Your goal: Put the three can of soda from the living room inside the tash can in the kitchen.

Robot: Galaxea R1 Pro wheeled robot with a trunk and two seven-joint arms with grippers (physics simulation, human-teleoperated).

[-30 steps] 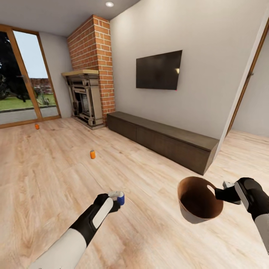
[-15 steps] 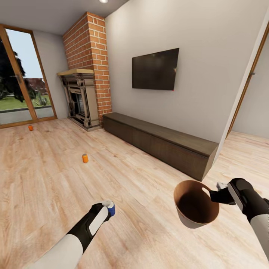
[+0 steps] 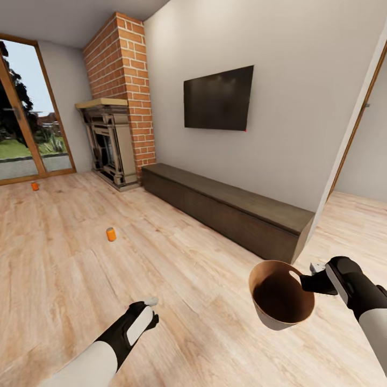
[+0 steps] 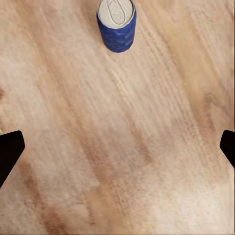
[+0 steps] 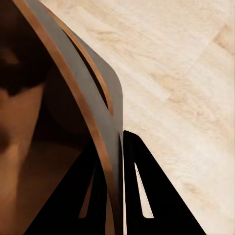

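Note:
The dark blue can of soda (image 4: 116,24) stands upright on the wood floor, ahead of my left gripper (image 4: 117,147), whose fingers (image 4: 10,152) are spread wide and apart from it. In the head view the left gripper (image 3: 149,310) hangs low over the floor and the blue can is hidden behind it. Two orange cans stand on the living room floor: one (image 3: 110,234) in mid-floor, one (image 3: 35,186) near the glass doors. My right gripper (image 3: 310,281) is shut on the rim of the tan tash can (image 3: 282,301), held tilted above the floor, its brown inside (image 5: 29,147) showing.
A long dark low cabinet (image 3: 231,207) runs along the wall under the black TV (image 3: 218,98). The brick chimney and stone fireplace (image 3: 110,140) stand in the corner beside the glass doors (image 3: 21,134). A doorway (image 3: 360,161) opens at the right.
The whole view has shifted, so the camera has moved. My left gripper sits lower and nearer in the head view, and the blue can seen at its tip earlier is now hidden behind it.

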